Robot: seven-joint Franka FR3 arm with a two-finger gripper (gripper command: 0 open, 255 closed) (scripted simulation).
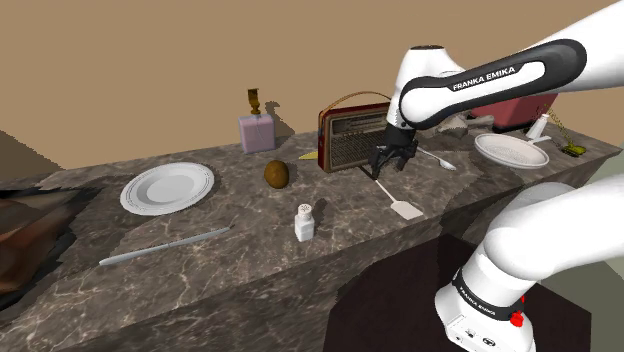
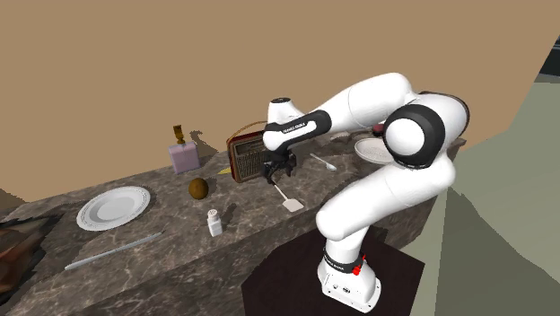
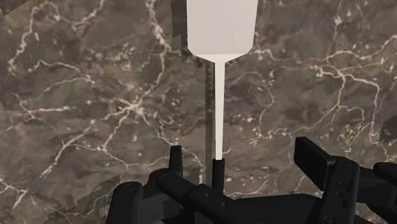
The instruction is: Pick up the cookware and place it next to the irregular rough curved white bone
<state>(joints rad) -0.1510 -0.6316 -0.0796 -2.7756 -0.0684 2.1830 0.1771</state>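
The dark marbled surface (image 1: 250,255) spans the shoulder view. The white arm (image 1: 480,75) reaches over it, in front of the brown radio (image 1: 350,135). The hand (image 1: 388,168) hangs low, its fingers (image 3: 175,159) spread and holding nothing.

The white spatula (image 1: 404,208) lies flat on the surface just under the hand, blade pointing away from the radio. In the wrist view its thin handle (image 3: 216,108) runs in between the fingers, nearer one than the other and touching neither.

We judge the step in hand to be the grasp. We would centre the hand over the handle, sink straight down until the tips almost meet the surface, then close across it. Held this far from the blade, the spatula may droop or twist, so we would want a deep, square pinch.

A pale shape we take for the bone (image 1: 478,122) lies beyond the arm.
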